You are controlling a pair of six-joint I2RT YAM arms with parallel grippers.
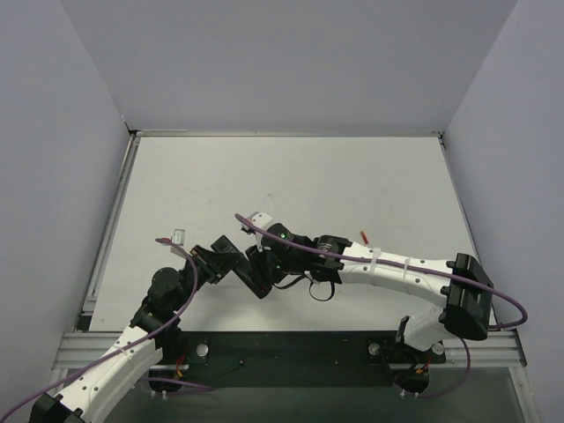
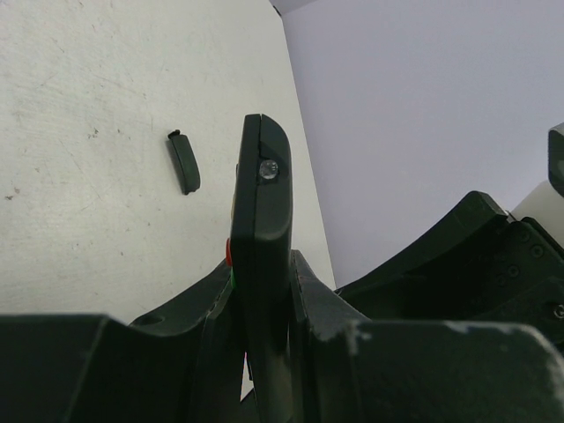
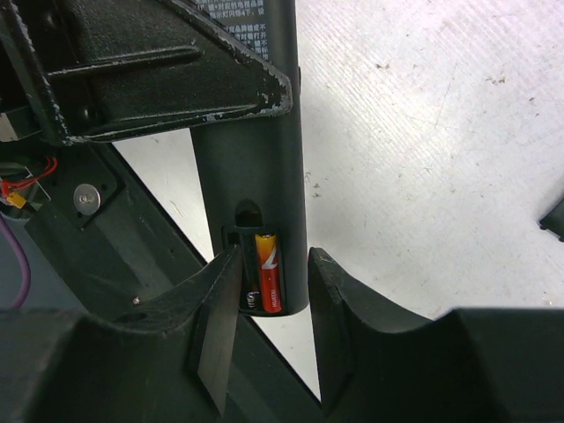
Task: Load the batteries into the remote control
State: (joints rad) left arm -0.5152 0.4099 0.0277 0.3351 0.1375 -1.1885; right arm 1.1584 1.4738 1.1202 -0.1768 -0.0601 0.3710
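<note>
1. The remote control (image 3: 251,159) was held off the bench (image 2: 88,132), between the two claws near the front middle of the work area, its back turned to the right wrist camera.
2. Its battery compartment was seen uncovered at one end. A first battery (image 3: 270,273), red and orange, was seated in it lengthwise.
3. The slot beside that cell was partly hidden by a finger (image 3: 220,300) of the right claw.
4. The left claw (image 2: 263,291) was pressed together on the remote control, which was pinched edge-on between its fingers. The free end stood up past the fingertips.
5. The right claw (image 3: 274,260) was set astride the compartment end, one finger at each long edge. Whether those fingers pressed on the casing or only flanked it could not be told.
6. A second battery (image 1: 364,236), a thin red cell, was seen lying on the bench just beyond the right forearm, well apart from the remote control.
7. A small black cover piece (image 2: 185,163) was seen lying flat on the bench, apart from the held remote control.
8. Plain pale walls were seen around the bench on three sides.
</note>
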